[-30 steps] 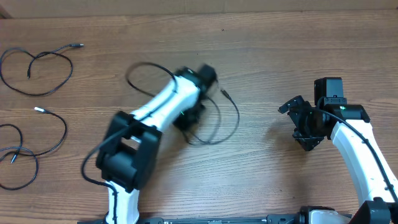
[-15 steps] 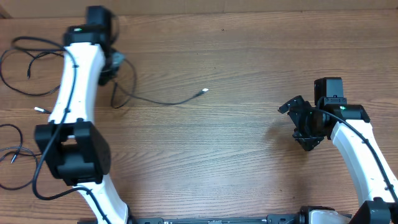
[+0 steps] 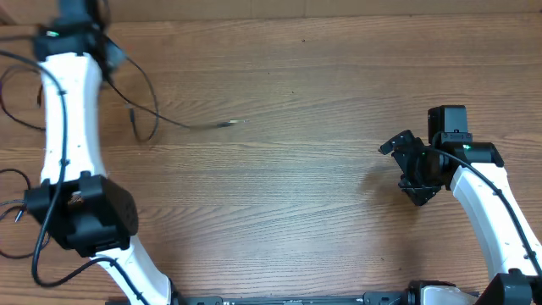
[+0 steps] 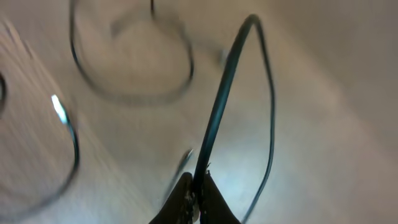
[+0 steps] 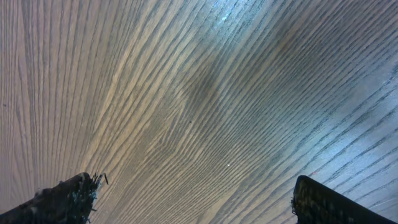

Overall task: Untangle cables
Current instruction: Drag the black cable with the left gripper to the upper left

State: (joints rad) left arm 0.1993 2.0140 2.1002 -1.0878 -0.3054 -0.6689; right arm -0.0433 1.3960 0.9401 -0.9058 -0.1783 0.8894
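The cable (image 3: 182,124) looks thin, light and quite limp, so it should follow a pull with almost no resistance. It will also sag, swing and drag its loose end across whatever it passes. A smooth black jacket like this could slide through a weak pinch, so the best hold is probably on a plain stretch of cord a little way in from a plug, not on the small plug itself, which looks the easiest part to damage. It is a narrow black line with a pale, silvery tip, blurred in the overhead view. From the top left of the table (image 3: 296,212) it drops into a loose hanging loop, then trails right to end near the middle of the far half, well apart from everything else. The left gripper (image 4: 198,194) has its jaws pressed together on this cable, and in the wrist view the cord rises from the pinch in a tall arch. The other two cables (image 3: 17,119) lie in loose loops at the table's left edge, partly hidden by the left arm (image 3: 63,127). They look separate from each other, though whether the held cable crosses them cannot be told. The right gripper (image 3: 413,169) hangs over bare wood at the right, jaws spread wide and holding nothing.
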